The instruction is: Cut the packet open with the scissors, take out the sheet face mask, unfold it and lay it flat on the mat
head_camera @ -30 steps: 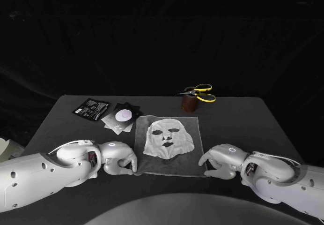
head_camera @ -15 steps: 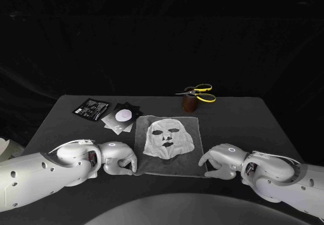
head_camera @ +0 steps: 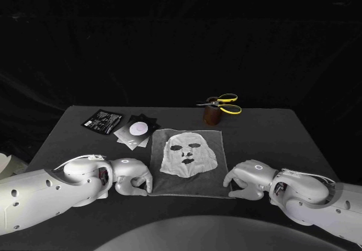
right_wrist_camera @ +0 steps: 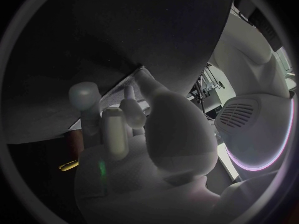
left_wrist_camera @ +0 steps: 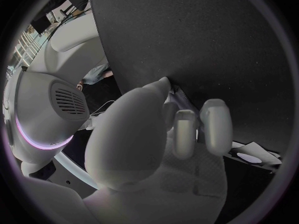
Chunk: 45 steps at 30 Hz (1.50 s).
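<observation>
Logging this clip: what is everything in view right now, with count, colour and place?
Table: one, black, under everything.
Mat: one, grey, table centre.
Sheet face mask: one, white, unfolded flat on the mat.
Packets: at least two, black, one with a lilac patch, beyond the mat's far left corner.
Holder: one, brown, far table edge.
Scissors: one, yellow-handled, lying across the top of the holder.
Left hand: silver, at the mat's near left corner.
Right hand: silver, at its near right corner.

No text legible for you here. Black packet (head_camera: 102, 121), ten o'clock from the mat (head_camera: 189, 186), carried pale print along one edge, too small to read. Packet piece (head_camera: 136, 128), at its four o'clock, bore a pale oval mark; no letters made out.
</observation>
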Motion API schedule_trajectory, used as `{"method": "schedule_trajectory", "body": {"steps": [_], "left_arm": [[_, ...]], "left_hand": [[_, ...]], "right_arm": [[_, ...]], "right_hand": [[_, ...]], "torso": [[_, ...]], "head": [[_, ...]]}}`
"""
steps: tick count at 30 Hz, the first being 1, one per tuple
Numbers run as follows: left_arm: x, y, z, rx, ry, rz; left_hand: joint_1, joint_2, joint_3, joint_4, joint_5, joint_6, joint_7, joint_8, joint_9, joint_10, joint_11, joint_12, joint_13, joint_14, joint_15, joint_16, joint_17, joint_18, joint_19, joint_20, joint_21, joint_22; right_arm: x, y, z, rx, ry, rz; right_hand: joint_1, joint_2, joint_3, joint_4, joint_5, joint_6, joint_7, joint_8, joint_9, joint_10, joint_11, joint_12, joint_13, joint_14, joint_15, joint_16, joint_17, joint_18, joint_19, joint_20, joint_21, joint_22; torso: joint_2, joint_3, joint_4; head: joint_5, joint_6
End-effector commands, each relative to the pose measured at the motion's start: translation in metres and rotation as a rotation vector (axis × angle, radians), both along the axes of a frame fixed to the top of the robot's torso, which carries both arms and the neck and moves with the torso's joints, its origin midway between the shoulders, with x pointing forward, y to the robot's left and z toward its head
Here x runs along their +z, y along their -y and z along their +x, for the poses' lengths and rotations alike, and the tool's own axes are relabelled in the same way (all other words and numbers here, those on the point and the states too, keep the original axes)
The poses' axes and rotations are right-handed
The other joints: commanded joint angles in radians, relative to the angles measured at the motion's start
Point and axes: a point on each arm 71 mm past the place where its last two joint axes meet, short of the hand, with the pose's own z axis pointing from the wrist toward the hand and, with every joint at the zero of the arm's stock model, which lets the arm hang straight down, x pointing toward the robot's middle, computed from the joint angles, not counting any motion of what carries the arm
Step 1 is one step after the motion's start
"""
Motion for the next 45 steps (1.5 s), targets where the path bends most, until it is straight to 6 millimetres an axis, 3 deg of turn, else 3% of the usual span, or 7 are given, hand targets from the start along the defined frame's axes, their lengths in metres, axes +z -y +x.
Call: {"method": "schedule_trajectory", "body": {"steps": [1, 10, 19, 32, 36, 40, 45], "left_arm": [[-0.009, -0.008, -0.005, -0.004, -0.051, 0.067], [-0.008, -0.006, -0.005, -0.004, -0.044, 0.049], [-0.007, -0.003, -0.006, -0.01, -0.056, 0.033], [-0.008, -0.003, -0.009, -0.012, -0.097, 0.034], [-0.008, -0.005, -0.008, 0.004, -0.095, 0.023], [-0.006, -0.007, -0.006, 0.025, -0.08, 0.009], [-0.004, -0.01, -0.004, 0.048, -0.051, -0.007]], "left_hand": [[-0.002, -0.004, 0.007, 0.002, 0.004, 0.002, 0.004, 0.03, 0.066, 0.003, 0.0, 0.001, -0.008, 0.092, -0.005, 0.004, 0.231, -0.008, 0.001, -0.005, 0.003, 0.088], [-0.004, -0.008, 0.012, 0.004, 0.004, -0.007, 0.004, 0.032, 0.069, -0.008, 0.0, -0.006, -0.022, 0.092, -0.005, 0.004, 0.23, -0.008, 0.0, -0.005, 0.002, 0.088], [-0.006, -0.009, 0.015, 0.005, 0.004, -0.011, 0.004, 0.033, 0.071, -0.015, 0.0, -0.012, -0.032, 0.092, -0.005, 0.004, 0.23, -0.007, -0.001, -0.005, 0.001, 0.086], [-0.008, -0.011, 0.016, 0.006, 0.004, -0.013, 0.004, 0.035, 0.073, -0.019, 0.0, -0.014, -0.037, 0.091, -0.005, 0.003, 0.227, -0.006, -0.003, -0.005, -0.002, 0.083], [-0.018, -0.028, 0.015, 0.006, 0.003, -0.03, 0.005, 0.038, 0.078, -0.123, 0.002, -0.093, -0.182, 0.088, -0.004, 0.001, 0.22, -0.005, -0.008, -0.004, -0.007, 0.079], [-0.066, -0.095, -0.036, 0.021, 0.003, -0.101, 0.028, -0.016, 0.056, -0.311, 0.021, -0.254, -0.432, 0.083, 0.01, -0.004, 0.207, -0.004, -0.011, 0.003, -0.013, 0.074], [-0.099, -0.14, -0.091, 0.022, 0.003, -0.143, 0.036, -0.053, 0.038, -0.367, 0.033, -0.336, -0.51, 0.064, 0.022, -0.019, 0.16, 0.001, -0.025, 0.014, -0.032, 0.056]], "right_arm": [[-0.019, 0.012, -0.008, 0.021, -0.039, -0.146], [-0.02, 0.013, -0.009, 0.05, -0.039, -0.172], [-0.019, 0.017, -0.009, 0.037, -0.023, -0.189], [-0.015, 0.024, -0.007, -0.005, 0.008, -0.143], [-0.013, 0.026, -0.006, -0.014, 0.013, -0.086], [-0.01, 0.028, -0.005, -0.021, 0.021, -0.016], [-0.005, 0.029, -0.004, -0.028, 0.036, 0.059]], "right_hand": [[0.047, 0.035, 0.03, -0.02, -0.01, 0.042, -0.009, 0.025, 0.008, 0.024, -0.007, 0.022, 0.024, 0.05, -0.015, 0.01, 0.022, 0.01, 0.011, -0.007, 0.032, 0.047], [0.039, 0.091, 0.128, -0.037, -0.016, 0.099, -0.019, 0.076, 0.022, 0.066, -0.017, 0.06, 0.074, 0.056, -0.024, 0.023, 0.052, 0.003, 0.022, -0.02, 0.078, 0.074], [-0.011, 0.065, 0.213, -0.054, -0.016, 0.088, -0.023, 0.113, 0.038, 0.077, -0.022, 0.063, 0.085, 0.058, -0.029, 0.027, 0.063, 0.001, 0.023, -0.026, 0.095, 0.092], [-0.049, 0.018, 0.215, -0.053, -0.017, 0.028, -0.018, 0.097, 0.03, 0.038, -0.015, 0.015, 0.041, 0.055, -0.024, 0.023, 0.056, 0.004, 0.013, -0.022, 0.071, 0.091], [-0.093, -0.042, 0.177, -0.043, -0.016, -0.077, 0.005, 0.043, 0.007, 0.005, 0.003, -0.022, 0.004, 0.053, -0.008, 0.018, 0.05, 0.012, -0.011, -0.012, 0.003, 0.075], [-0.106, -0.063, 0.13, -0.027, -0.013, -0.145, 0.001, 0.013, -0.004, -0.043, -0.011, -0.073, -0.047, 0.038, -0.017, -0.011, 0.001, 0.027, -0.047, -0.006, -0.093, 0.049], [-0.093, -0.055, 0.032, 0.001, -0.007, -0.204, -0.015, -0.006, -0.01, -0.08, -0.021, -0.102, -0.08, 0.02, -0.023, -0.037, -0.037, 0.037, -0.071, -0.001, -0.172, 0.024]], "torso": [[0.001, 0.0, 0.0003], [0.001, 0.0, -0.0008], [0.001, 0.0005, -0.0012], [0.0, 0.0, -0.0002], [0.0, -0.0006, -0.0004], [0.001, -0.0007, 0.0006], [0.0, -0.0006, 0.0014]], "head": [[-0.001, 0.0], [-0.001, 0.0], [-0.002, 0.0], [-0.001, 0.0], [-0.001, 0.0], [-0.002, 0.0], [-0.004, 0.0]]}}
